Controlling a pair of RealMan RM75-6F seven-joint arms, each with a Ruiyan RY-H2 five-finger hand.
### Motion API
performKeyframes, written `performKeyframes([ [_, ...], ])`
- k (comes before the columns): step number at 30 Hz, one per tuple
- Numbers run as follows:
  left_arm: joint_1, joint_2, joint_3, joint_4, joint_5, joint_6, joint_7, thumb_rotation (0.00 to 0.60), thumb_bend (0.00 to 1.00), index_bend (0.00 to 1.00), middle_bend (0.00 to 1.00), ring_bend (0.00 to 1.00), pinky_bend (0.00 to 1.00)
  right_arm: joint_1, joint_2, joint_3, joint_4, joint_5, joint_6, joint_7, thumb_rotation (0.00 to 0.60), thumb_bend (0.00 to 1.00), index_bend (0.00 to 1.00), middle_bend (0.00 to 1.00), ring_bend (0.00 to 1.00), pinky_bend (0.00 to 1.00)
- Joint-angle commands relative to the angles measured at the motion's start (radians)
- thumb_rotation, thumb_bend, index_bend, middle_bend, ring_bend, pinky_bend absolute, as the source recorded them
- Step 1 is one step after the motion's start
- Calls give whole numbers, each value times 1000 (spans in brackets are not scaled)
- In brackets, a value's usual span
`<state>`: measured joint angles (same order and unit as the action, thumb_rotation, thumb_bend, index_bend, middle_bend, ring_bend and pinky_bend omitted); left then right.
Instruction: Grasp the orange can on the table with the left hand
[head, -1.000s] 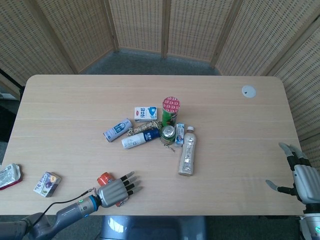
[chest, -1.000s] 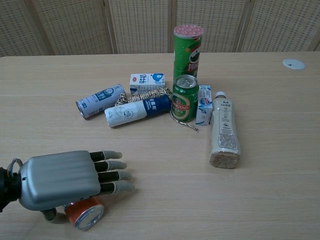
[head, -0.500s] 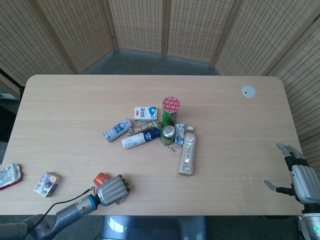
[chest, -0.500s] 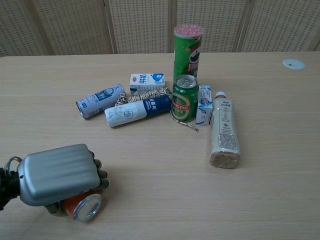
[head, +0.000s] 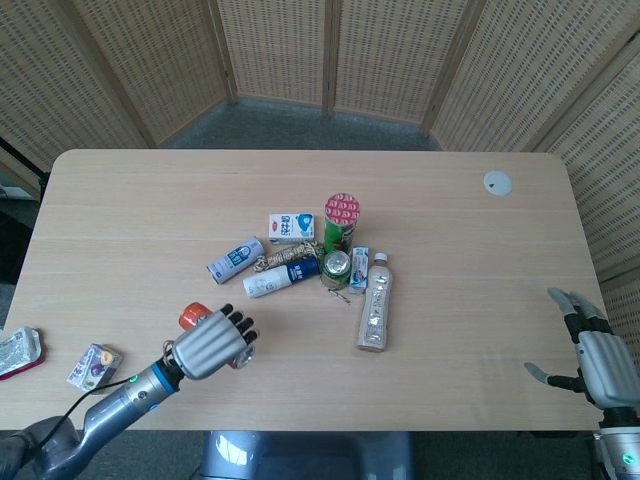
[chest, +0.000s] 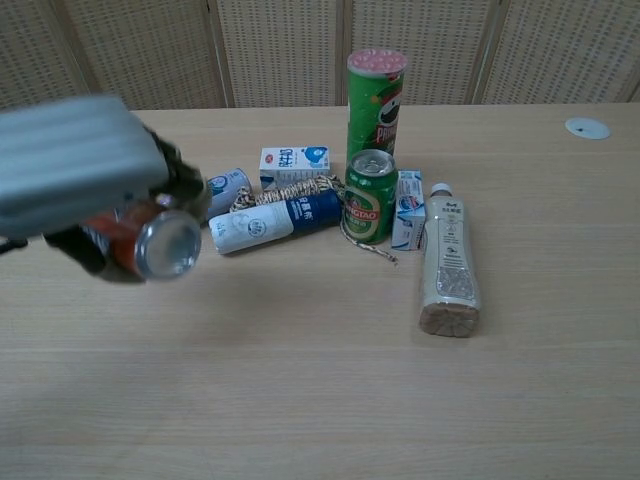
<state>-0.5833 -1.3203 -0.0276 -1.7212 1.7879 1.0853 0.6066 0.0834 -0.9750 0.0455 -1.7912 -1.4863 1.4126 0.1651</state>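
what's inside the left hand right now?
The left hand grips the orange can, lifted off the table. Its silver end and some orange side show below the fingers; the rest of the can is covered.

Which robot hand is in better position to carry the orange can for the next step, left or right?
Left. The left robot hand already grips the orange can, raised above the table. The right robot hand is open at the right table edge.

The head view is looking steeply down from high above the desk (head: 120, 200), taking in its whole top; the chest view is sitting low and close, facing across it. Both are sharing the cluster around the green tube (head: 341, 221) (chest: 376, 100)
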Motion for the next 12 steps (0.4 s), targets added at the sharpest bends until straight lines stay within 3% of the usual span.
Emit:
performKeyframes([
  [1, -3, 88, -98, -91, -27, 107, -54, 600, 6, 888, 755, 696, 731, 0, -1, -1, -2, -2, 0, -2, 581, 0, 0, 0, 0, 0],
  [7, -3, 169, -180, -129, -58, 184, -112, 600, 1, 875, 739, 695, 726, -1, -1, -3, -6, -7, 2, -6, 580, 0, 0, 0, 0, 0],
  [12, -1, 194, -193, -125, -76, 195, -127, 600, 0, 866, 734, 695, 722, -1, -3, -3, -6, -5, 1, -11, 578, 0, 0, 0, 0, 0],
])
